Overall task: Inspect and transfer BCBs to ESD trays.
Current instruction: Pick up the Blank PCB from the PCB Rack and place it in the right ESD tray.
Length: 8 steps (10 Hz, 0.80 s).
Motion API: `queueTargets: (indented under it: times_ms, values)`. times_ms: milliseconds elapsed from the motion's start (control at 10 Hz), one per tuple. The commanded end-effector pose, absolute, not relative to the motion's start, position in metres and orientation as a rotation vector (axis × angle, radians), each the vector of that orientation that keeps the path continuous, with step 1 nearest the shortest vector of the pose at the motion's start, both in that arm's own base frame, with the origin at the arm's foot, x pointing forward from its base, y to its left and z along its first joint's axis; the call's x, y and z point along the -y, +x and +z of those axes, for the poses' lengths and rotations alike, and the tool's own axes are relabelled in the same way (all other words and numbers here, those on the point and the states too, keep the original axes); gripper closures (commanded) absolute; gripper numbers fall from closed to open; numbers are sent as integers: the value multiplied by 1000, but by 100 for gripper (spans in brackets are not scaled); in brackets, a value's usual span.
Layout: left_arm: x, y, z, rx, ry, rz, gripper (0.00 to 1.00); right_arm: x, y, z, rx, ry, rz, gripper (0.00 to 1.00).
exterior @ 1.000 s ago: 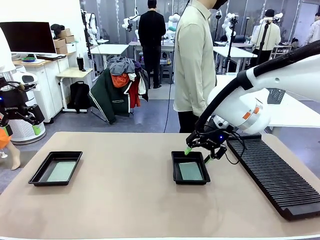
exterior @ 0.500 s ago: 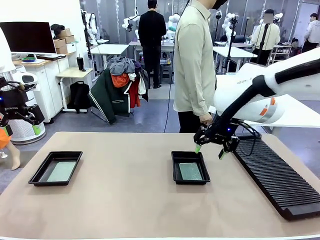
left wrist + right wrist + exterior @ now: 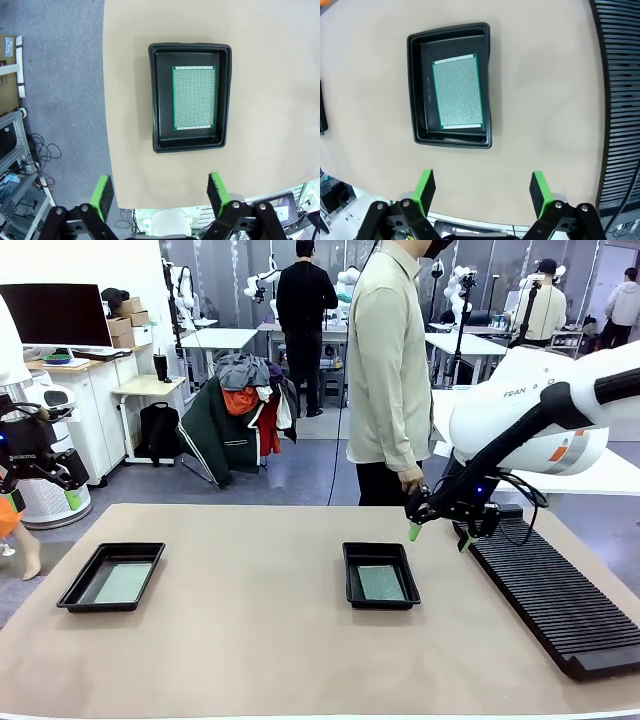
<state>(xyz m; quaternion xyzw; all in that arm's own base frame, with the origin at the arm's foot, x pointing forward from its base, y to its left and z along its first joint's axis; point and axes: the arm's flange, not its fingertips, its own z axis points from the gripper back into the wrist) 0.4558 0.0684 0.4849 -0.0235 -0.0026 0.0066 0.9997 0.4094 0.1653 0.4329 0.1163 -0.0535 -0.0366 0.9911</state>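
Note:
Two black ESD trays lie on the tan table, and each holds one green BCB lying flat. The left tray [image 3: 111, 576] [image 3: 190, 97] carries a board [image 3: 124, 582] [image 3: 194, 97]; my left gripper [image 3: 42, 487] [image 3: 160, 194] hangs high off the table's left edge, open and empty. The middle tray [image 3: 380, 575] [image 3: 451, 84] carries the other board [image 3: 381, 582] [image 3: 457, 92]. My right gripper [image 3: 441, 534] [image 3: 481, 194] hovers open and empty above the table, between that tray's far right corner and the rack.
A long black ribbed rack [image 3: 545, 588] [image 3: 621, 95] runs along the table's right side. A person in a pale shirt [image 3: 388, 370] stands at the far edge, one hand [image 3: 410, 478] hanging close to my right arm. The table's front and centre lie bare.
My right gripper has risen off the middle tray and drifted right toward the rack, open throughout. The board stays in the tray. The left arm has not moved.

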Motion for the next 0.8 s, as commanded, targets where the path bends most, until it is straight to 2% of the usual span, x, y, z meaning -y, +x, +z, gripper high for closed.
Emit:
queueTargets:
  times_ms: [0, 700]
  values:
    - [-69, 456, 483, 16, -51, 17, 0, -152, 419, 430, 123, 229, -73, 0]
    - [-69, 456, 483, 16, -51, 17, 0, -165, 409, 433, 107, 233, -73, 0]
